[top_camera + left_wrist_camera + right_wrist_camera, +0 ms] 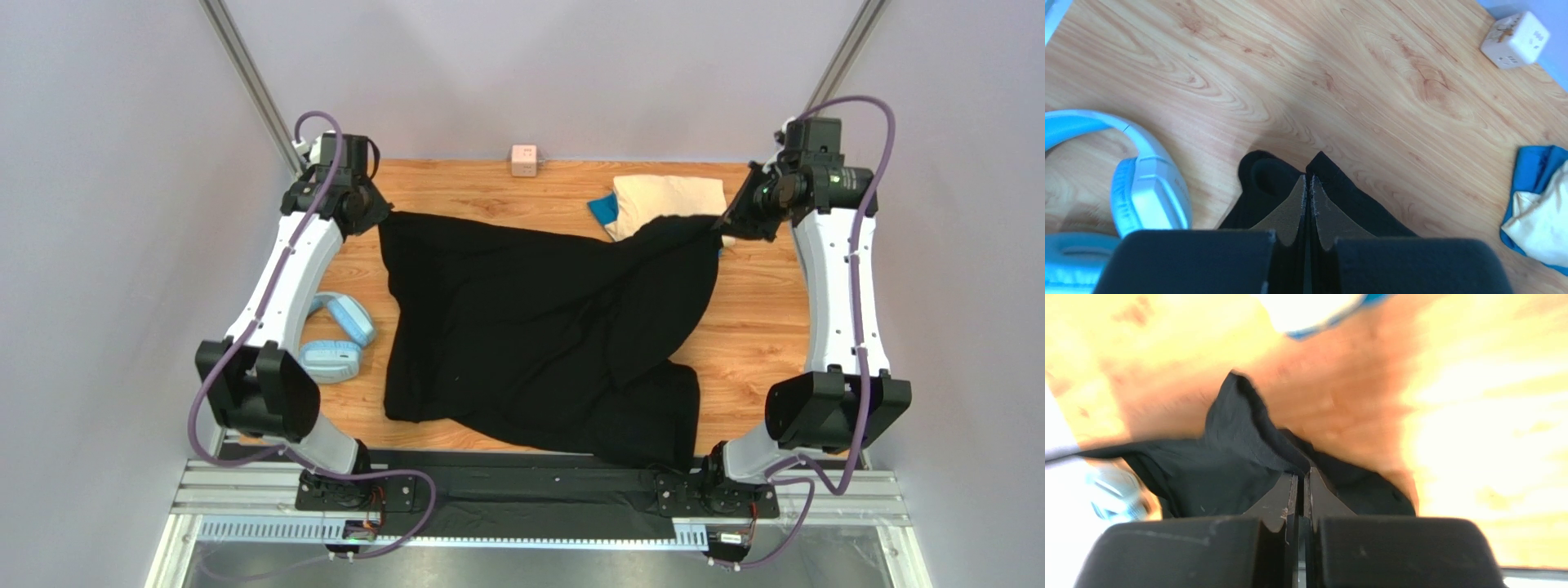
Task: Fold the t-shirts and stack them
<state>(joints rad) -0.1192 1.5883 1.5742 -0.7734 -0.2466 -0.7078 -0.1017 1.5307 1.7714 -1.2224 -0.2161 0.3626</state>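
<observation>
Aluminium rail [245, 496] at near edge, black t-shirt [540, 319] hem just short of it, rest spread on wood-grain counter [761, 319]. Light-blue headphones [337, 337] near-left, just beside the shirt. Left pincer [1308, 179] clamped tight on the far-left shirt corner, right pincer [1303, 473] clamped tight on the far-right corner, cloth lifted there. Beyond, cream t-shirt [669, 196] lying on blue t-shirt [602, 210] at far right. Pink cube [525, 159] at far edge. Plain grey walls [552, 74] behind

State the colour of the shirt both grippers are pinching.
The t-shirt is plain black, with no pattern; the top external view shows it best.
</observation>
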